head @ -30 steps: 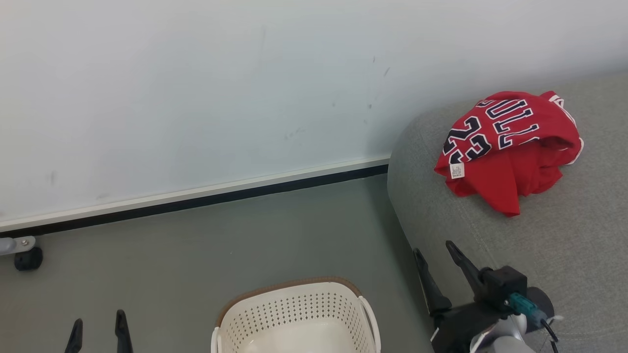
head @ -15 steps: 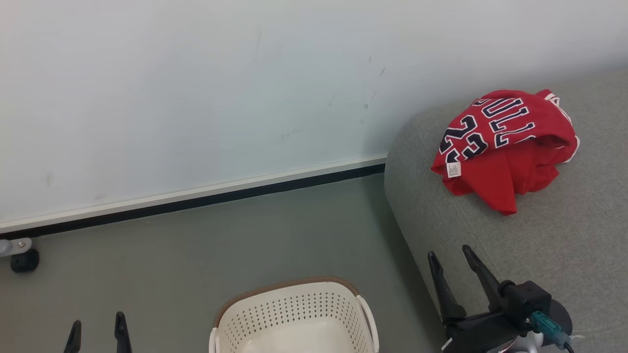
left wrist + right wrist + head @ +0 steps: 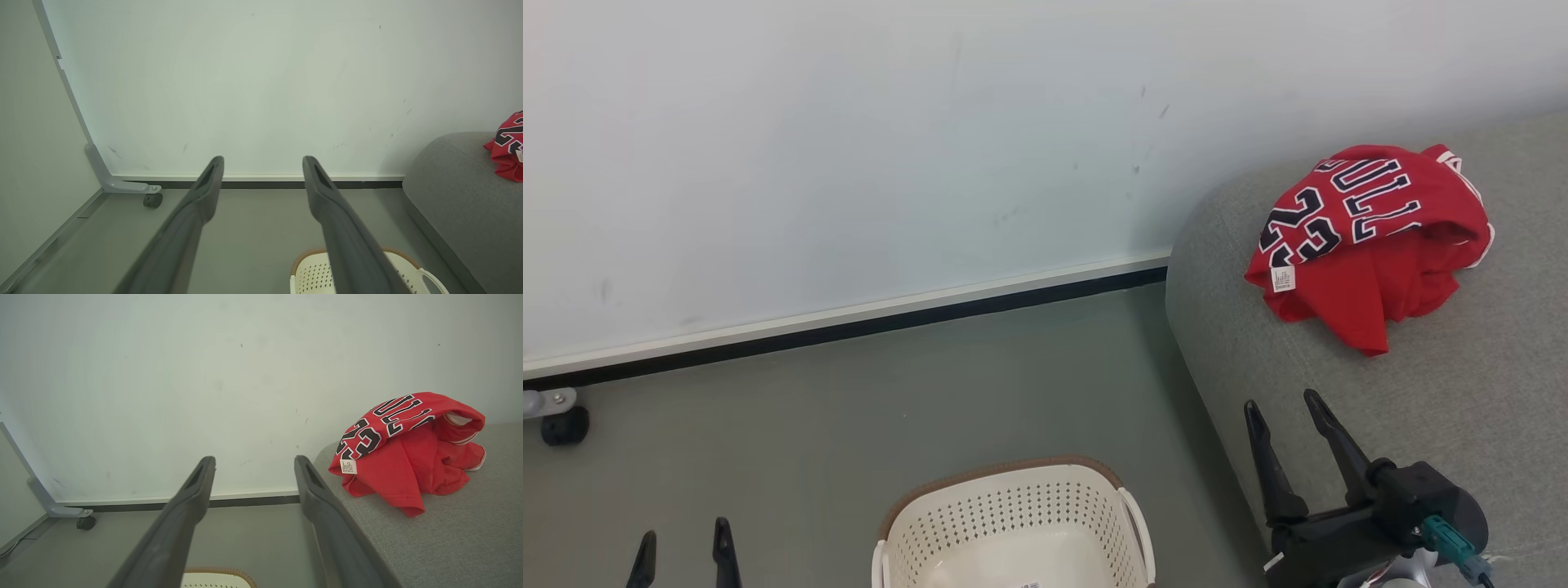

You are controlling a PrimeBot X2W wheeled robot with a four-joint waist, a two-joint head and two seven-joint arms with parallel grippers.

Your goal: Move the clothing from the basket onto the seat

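Pale wall point(image 3: 849, 147), marked by a few dark scuffs, meets grey-green floor point(image 3: 809, 425) along a white and black skirting strip point(image 3: 849, 322).

Right gripper point(image 3: 1281, 400): two long dark fingers spread apart with nothing between them, the tips seen against the left edge of the seat point(image 3: 1462, 425), a grey woven cushion with a rounded corner.

Clothing point(image 3: 1372, 245): a bright red heap lying on the seat at 1 o'clock from that gripper and well apart from it, near the rounded corner. The jersey shows the navy, white-outlined number 23 and the letters U, L, L, upside down in the head view, with the rest lost in a fold. A small white tag point(image 3: 1283, 279) sits at the heap's 8 o'clock edge, its print too small to read.

Basket point(image 3: 1013, 514): cream, perforated and brown-rimmed, on the floor at 8 o'clock from the right gripper, near the seat's base, with its white bottom showing. A paper label point(image 3: 1027, 585) there is cut by the frame edge and cannot be read.

Left gripper point(image 3: 684, 529): at 7 o'clock of the head view, fingers likewise parted and empty, above open floor.

Open floor runs from the basket to the skirting. A black castor point(image 3: 564, 426) on a grey metal foot point(image 3: 122, 187) stands at 9 o'clock by the wall.
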